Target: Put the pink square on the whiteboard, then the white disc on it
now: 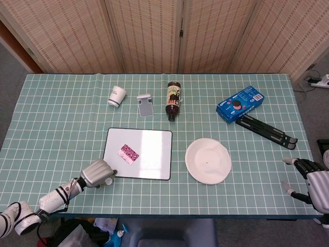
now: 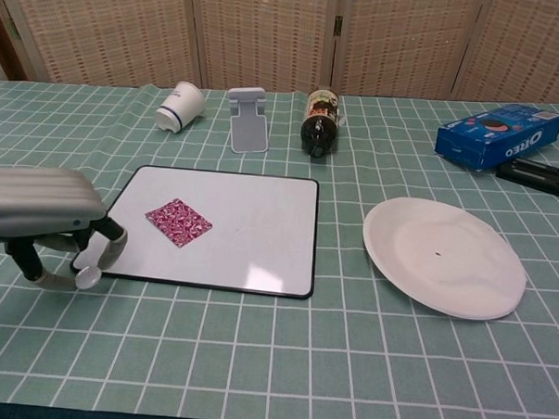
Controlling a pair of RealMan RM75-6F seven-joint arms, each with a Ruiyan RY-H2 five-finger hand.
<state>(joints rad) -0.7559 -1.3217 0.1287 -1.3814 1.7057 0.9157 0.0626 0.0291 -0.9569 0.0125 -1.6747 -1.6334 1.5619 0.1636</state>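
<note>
The pink patterned square [image 1: 128, 153] [image 2: 178, 221] lies flat on the left part of the whiteboard [image 1: 152, 157] [image 2: 251, 229]. My left hand [image 1: 96, 174] [image 2: 40, 208] hovers at the board's near left corner. It pinches a small white disc [image 1: 109, 181] [image 2: 89, 276] between thumb and finger, just off the board's edge. At the table's near right edge my right hand [image 1: 308, 177] has its fingers spread and holds nothing; the chest view does not show it.
A white plate [image 1: 207, 160] [image 2: 443, 256] lies right of the board. Behind the board are a tipped paper cup [image 1: 117, 95], a grey phone stand [image 1: 145, 105] and a lying bottle [image 1: 173, 100]. An Oreo box [image 1: 240, 103] and a black folding stand [image 1: 267, 131] sit far right.
</note>
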